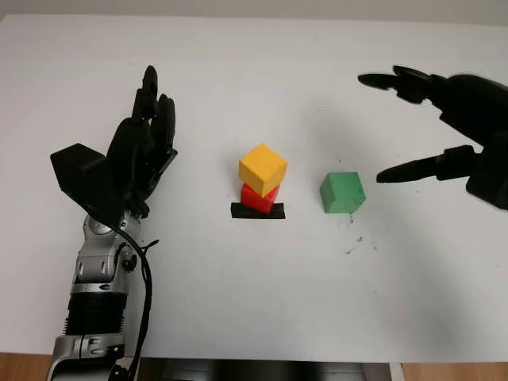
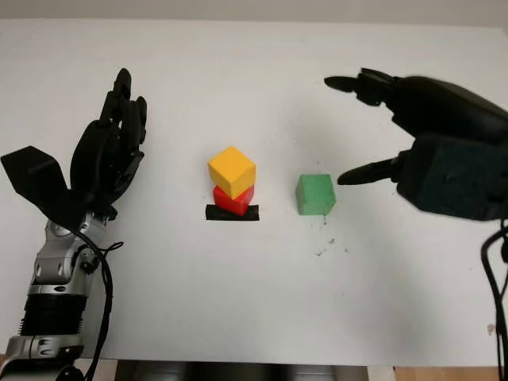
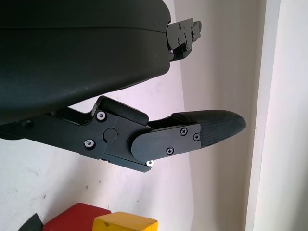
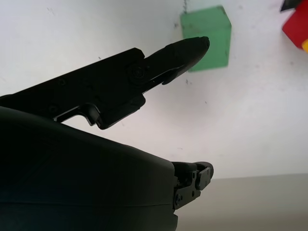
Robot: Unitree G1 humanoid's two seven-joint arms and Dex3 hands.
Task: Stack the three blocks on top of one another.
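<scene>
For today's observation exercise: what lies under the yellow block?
The yellow block sits on the red block, which rests on a strip of black tape on the white table. The red block's top face is covered.

This looks like a robotics lab or test bench rather than a home or shop. A plain white tabletop [image 1: 238, 302] carries nothing domestic: just beyond the black three-finger right hand [image 2: 373, 127] sits a green wooden cube [image 2: 316, 194], and farther off, between that hand and the black left hand [image 1: 147, 135], a yellow cube [image 1: 263, 168] rests tilted on a red cube [image 1: 258, 198] over a strip of black tape [image 1: 257, 210] stuck to the surface as a placement marker. Near the green cube the surface shows faint pencil-like scuffs [image 1: 353, 242]. Behind the tabletop runs a bare pale wall [image 1: 254, 8], and the left arm's metal joints and loose black cable [image 1: 143, 294] are exposed.
</scene>
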